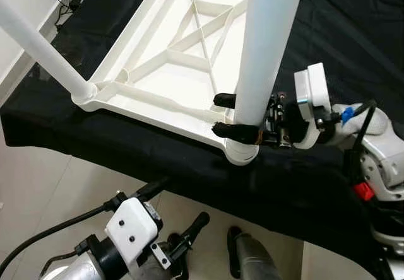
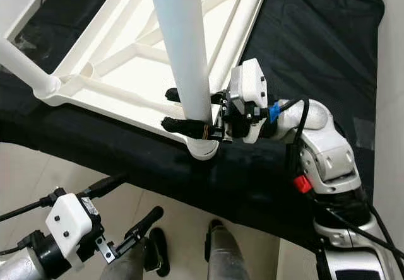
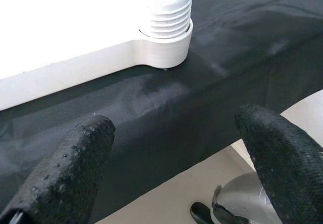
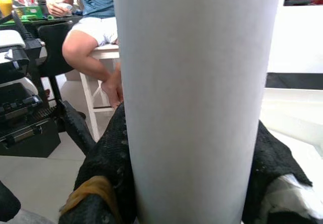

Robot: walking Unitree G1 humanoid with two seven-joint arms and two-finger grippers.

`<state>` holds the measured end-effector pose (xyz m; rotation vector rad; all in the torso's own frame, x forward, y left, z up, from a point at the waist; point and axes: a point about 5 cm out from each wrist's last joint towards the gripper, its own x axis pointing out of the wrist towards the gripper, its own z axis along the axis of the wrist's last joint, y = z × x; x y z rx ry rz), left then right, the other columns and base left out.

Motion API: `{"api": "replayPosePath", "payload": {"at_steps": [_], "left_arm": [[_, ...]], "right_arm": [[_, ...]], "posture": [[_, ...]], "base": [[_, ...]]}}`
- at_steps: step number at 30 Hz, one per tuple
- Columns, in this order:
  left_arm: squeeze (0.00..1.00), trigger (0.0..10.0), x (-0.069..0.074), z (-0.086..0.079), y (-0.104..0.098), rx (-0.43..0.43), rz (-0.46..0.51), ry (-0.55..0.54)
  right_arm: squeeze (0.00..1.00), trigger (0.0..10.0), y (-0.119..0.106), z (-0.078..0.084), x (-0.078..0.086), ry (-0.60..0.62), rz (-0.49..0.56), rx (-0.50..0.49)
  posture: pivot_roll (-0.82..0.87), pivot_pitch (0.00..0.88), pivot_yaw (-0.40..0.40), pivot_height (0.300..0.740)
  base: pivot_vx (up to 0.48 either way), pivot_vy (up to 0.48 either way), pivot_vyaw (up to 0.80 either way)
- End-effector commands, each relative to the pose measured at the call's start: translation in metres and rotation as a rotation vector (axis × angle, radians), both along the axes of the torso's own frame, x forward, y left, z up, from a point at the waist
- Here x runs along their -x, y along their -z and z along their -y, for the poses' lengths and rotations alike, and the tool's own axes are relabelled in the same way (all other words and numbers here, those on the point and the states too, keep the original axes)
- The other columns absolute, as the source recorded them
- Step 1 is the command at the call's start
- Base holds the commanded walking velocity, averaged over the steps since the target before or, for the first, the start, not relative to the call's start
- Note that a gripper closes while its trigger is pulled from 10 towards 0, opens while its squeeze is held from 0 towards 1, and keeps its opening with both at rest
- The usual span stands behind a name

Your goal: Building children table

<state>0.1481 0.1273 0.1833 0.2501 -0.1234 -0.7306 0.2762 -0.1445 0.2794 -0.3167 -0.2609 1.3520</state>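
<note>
The white tabletop [image 1: 161, 100] lies upside down on a black cloth [image 1: 303, 185], ribs facing up. A thick white leg [image 1: 265, 46] stands upright in the near corner socket [image 1: 242, 152]. My right gripper [image 1: 221, 114] is shut on this leg just above the socket, one black finger on each side. In the right wrist view the leg [image 4: 197, 98] sits between the fingers [image 4: 108, 153]. A second leg [image 1: 38, 46] rises from the left corner. My left gripper [image 1: 180, 202] hangs open just past the cloth edge, holding nothing; its wrist view looks at the socket [image 3: 164, 47].
The black-covered surface ends in a front edge [image 1: 126, 160] over pale floor tiles [image 1: 57, 192]. My own legs [image 1: 252, 255] stand just below that edge. A person [image 4: 96, 32] sits on a stool in the background of the right wrist view, beside dark equipment [image 4: 20, 113].
</note>
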Motion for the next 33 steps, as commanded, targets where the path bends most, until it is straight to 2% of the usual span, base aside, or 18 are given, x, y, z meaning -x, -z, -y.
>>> {"api": "replayPosePath", "payload": {"at_steps": [1,13,17,33], "left_arm": [[0.00,10.0,0.003,0.000,0.002,-0.004,-0.017,0.008],[0.00,10.0,0.002,0.000,0.002,-0.006,-0.013,0.007],[0.00,10.0,0.001,0.000,0.002,-0.006,-0.010,0.005],[0.00,10.0,-0.001,-0.002,0.003,-0.010,-0.009,0.006]], "right_arm": [[0.00,10.0,0.036,0.004,-0.006,0.098,-0.168,0.079],[0.00,10.0,0.034,0.005,-0.002,0.204,-0.134,0.069],[0.00,10.0,0.039,0.008,0.003,0.320,-0.122,0.032],[0.00,10.0,0.047,0.008,0.014,0.475,-0.126,-0.035]], "posture": [[0.03,0.398,0.075,0.740],[0.02,0.400,0.075,0.740],[0.02,0.399,0.074,0.740],[0.01,0.397,0.077,0.740]], "base": [[0.000,0.000,0.00],[0.000,0.000,0.00],[0.000,0.000,0.00],[0.000,0.000,0.00]]}}
